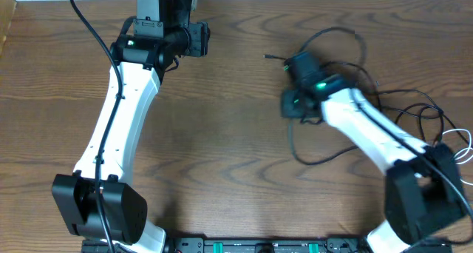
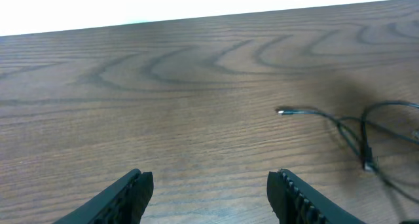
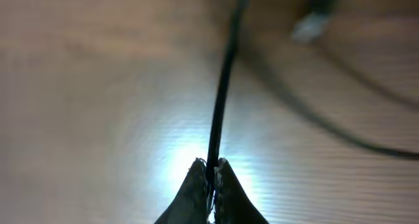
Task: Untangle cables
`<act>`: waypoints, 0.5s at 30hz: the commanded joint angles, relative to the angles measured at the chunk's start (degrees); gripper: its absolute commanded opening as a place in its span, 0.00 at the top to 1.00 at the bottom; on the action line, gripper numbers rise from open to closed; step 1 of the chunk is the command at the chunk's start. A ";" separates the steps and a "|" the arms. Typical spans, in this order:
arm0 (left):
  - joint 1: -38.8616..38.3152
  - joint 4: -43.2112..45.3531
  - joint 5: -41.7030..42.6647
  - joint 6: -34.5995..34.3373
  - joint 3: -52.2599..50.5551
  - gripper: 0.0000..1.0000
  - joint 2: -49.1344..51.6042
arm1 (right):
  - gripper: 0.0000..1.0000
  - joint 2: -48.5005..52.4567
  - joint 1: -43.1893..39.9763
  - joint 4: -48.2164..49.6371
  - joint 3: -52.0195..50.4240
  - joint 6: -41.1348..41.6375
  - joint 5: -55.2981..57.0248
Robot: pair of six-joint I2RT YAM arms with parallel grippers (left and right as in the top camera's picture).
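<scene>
Pulling slowly on the thin black cable point(image 3: 222, 86) clenched in the right gripper point(image 3: 211, 168) should avoid tightening knots; left gripper point(image 2: 209, 185) released.

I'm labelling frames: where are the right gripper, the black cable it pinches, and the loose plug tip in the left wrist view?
right gripper point(image 3: 210, 170): right wrist view, between shut fingertips.
black cable point(image 3: 223, 86): right wrist view, mid-strand above the pinch.
plug tip point(image 2: 280, 111): left wrist view, the shiny free end.

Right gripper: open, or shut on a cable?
Shut on a black cable: in the right wrist view the right gripper has its jaws pinched on the strand running up from them.
</scene>
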 commanded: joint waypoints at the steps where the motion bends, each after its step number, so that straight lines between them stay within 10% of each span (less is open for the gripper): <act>1: -0.11 0.00 -0.74 1.01 1.25 0.38 -1.51 | 0.99 -3.58 -5.27 -1.07 -0.11 -3.26 2.05; 15: -0.11 -0.20 -0.72 0.98 1.25 0.39 -1.51 | 0.99 -23.93 -25.16 -6.69 1.95 -9.99 5.09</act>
